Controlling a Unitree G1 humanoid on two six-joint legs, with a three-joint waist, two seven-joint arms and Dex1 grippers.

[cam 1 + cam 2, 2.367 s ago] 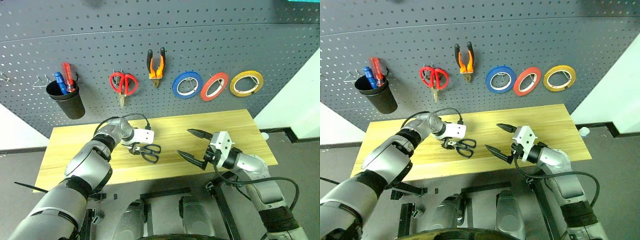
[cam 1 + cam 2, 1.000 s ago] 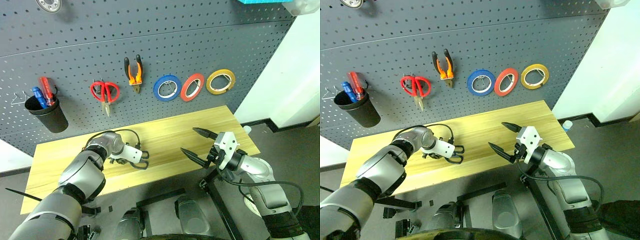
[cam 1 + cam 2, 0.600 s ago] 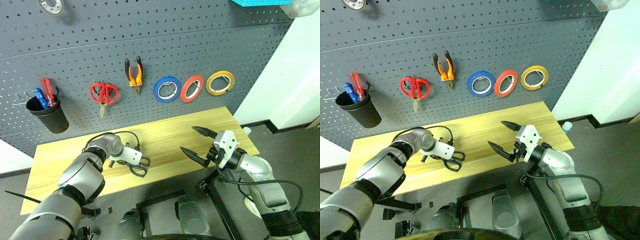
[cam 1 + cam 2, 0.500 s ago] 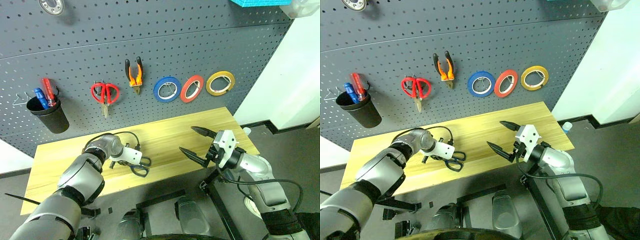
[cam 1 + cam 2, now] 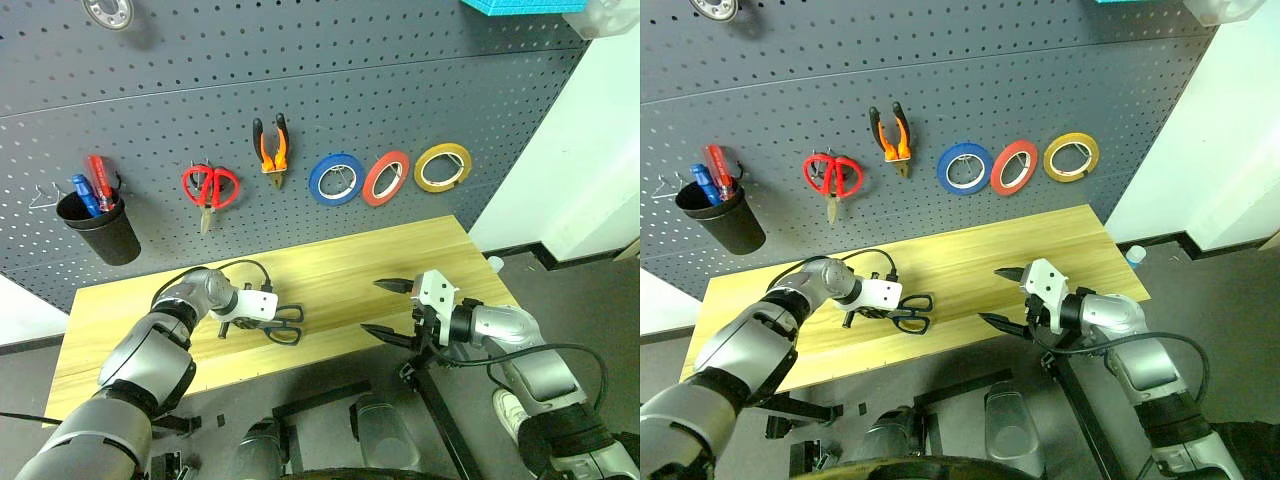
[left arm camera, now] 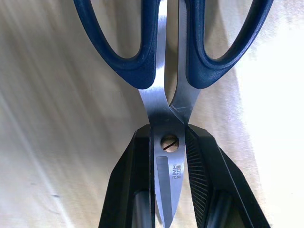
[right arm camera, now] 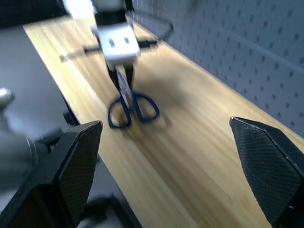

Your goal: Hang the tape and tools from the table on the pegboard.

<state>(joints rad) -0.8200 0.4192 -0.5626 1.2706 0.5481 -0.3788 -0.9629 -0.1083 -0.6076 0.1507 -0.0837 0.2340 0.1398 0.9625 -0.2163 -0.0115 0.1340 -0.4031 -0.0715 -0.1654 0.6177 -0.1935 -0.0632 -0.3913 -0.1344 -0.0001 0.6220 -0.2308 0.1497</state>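
My left gripper [image 6: 169,190] is shut on the dark-blue-handled scissors [image 6: 168,57], its fingers [image 6: 199,180] clamping the blades just below the pivot. From the head, the scissors [image 5: 286,326] are low over the table [image 5: 340,260] near its front left, handles pointing right. My right gripper [image 5: 375,306] stands open and empty over the table's front right, facing the scissors [image 7: 133,107]. On the pegboard [image 5: 400,90] hang the yellow tape [image 5: 442,166] and the orange-and-black pliers [image 5: 272,150].
Also on the pegboard are red-handled scissors [image 5: 210,187], a blue tape roll [image 5: 336,178], a red tape roll [image 5: 386,176], and a black cup [image 5: 98,225] holding red and blue screwdrivers. A white wall stands to the right.
My left gripper has rolled with the scissors in its grip, swinging the handles a little. My right gripper has sunk toward the table and tipped downward.
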